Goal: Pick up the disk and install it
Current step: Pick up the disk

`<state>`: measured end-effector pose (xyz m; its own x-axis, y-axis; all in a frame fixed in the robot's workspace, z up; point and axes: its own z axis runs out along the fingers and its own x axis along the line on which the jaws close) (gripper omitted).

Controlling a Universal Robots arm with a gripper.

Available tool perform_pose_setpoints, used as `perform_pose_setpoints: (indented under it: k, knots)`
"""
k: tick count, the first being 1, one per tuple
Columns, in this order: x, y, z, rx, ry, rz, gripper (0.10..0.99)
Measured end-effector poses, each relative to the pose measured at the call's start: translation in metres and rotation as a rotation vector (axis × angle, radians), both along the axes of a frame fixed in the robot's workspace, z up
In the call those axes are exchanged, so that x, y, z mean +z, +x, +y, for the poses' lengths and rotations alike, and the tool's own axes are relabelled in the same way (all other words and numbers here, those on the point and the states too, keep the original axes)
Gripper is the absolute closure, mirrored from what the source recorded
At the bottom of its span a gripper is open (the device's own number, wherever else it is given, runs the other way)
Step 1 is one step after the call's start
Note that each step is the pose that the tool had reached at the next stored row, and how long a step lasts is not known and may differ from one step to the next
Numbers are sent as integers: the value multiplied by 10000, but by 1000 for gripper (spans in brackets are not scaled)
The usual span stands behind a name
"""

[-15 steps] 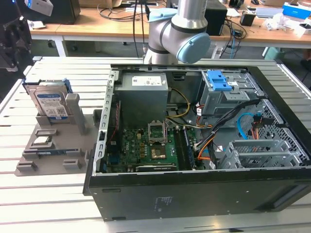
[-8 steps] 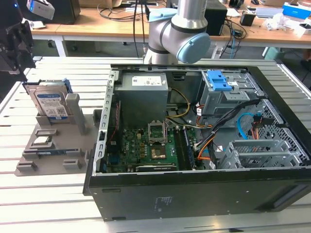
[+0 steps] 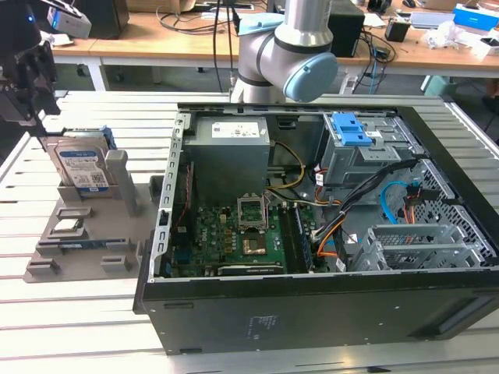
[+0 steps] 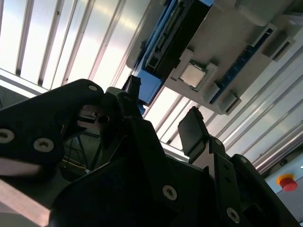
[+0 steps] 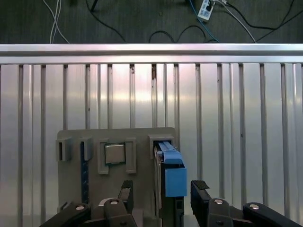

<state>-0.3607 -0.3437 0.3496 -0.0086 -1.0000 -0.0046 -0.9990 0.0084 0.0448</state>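
Hovering over the slatted desk (image 5: pixel 246 123), the end effector (image 5: pixel 163 188) is spread wide. In the first wrist view one finger (image 5: pixel 200 190) sits on each side of the disk (image 5: pixel 173 178), with a gap to it on both. The disk stands on edge in a grey holder (image 5: pixel 142 136) just beneath the end effector, blue frame uppermost. The open computer case (image 3: pixel 312 327) lies well apart from the end effector.

Counted: one silver rectangular metal disk with blue plastic frame (image 3: pixel 82 167), one grey plastic holder block (image 3: pixel 117 234), one square silver chip (image 3: pixel 69 227). One open black metal computer case (image 3: pixel 312 319), one grey power supply box (image 3: pixel 230 156), one blue plastic latch (image 3: pixel 349 128). One black tool (image 5: pixel 162 187), two fingers (image 5: pixel 200 189).
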Motion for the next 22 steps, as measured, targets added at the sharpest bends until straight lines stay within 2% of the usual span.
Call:
perform_pose_setpoints:
  k: [3, 6, 8, 11, 14, 16, 22]
  knots:
    - [-56, 2, 0, 0, -5, 1, 486]
    - [-162, 7, 0, 0, -23, 0, 486]
    - [-187, 20, 0, 6, -42, 2, 486]
    - [-196, 52, 27, 56, -41, 0, 486]
    - [-222, 79, 86, 124, -42, 1, 486]
    - [-285, 80, 120, 169, -45, -1, 486]
    - [-433, 85, 129, 398, -62, 0, 486]
